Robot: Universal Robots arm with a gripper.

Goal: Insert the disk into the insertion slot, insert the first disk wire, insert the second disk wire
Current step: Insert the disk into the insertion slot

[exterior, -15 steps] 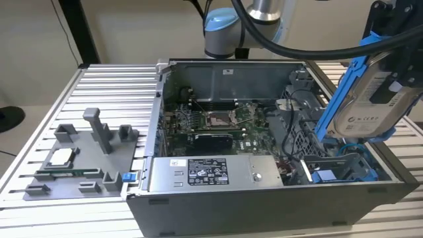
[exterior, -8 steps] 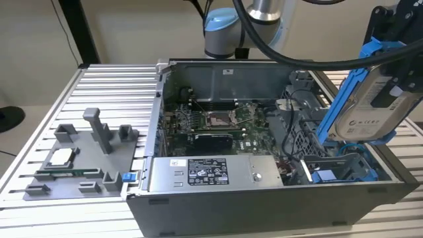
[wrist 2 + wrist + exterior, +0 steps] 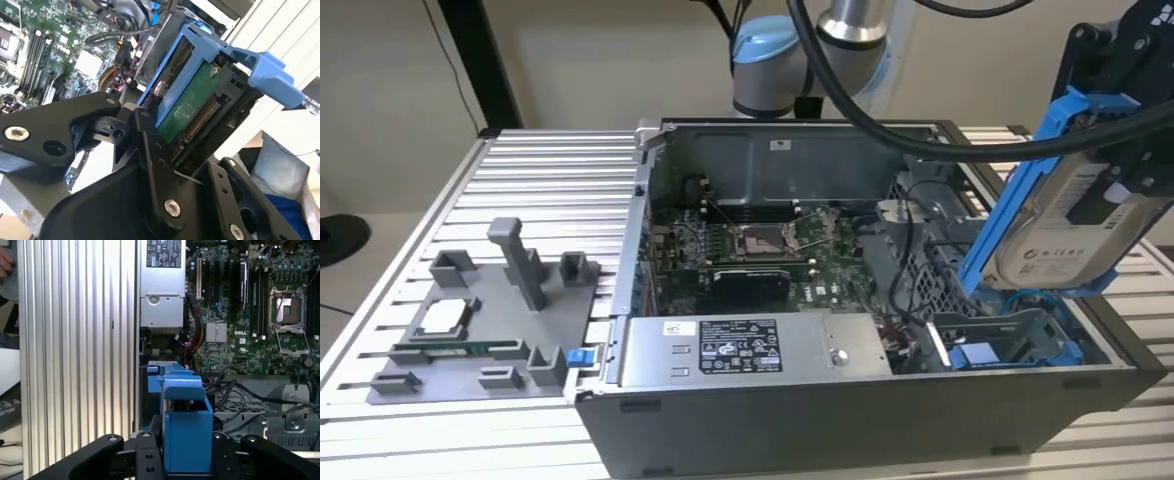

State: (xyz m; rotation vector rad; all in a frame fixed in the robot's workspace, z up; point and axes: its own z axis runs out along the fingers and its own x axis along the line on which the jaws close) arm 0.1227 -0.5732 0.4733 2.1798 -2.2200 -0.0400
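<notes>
Disk stands on edge, clamped in my tool, with the insertion slot just beneath it. Seating it well, I judge, means lining it up square with that slot and clearing the black wires beside it.

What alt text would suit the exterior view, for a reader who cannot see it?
The gripper holds the disk, standing almost on edge in its blue caddy, over the insertion slot at the exterior view's right end of an open computer case. At that view's left, a grey tray lies on the ribbed table.
</notes>
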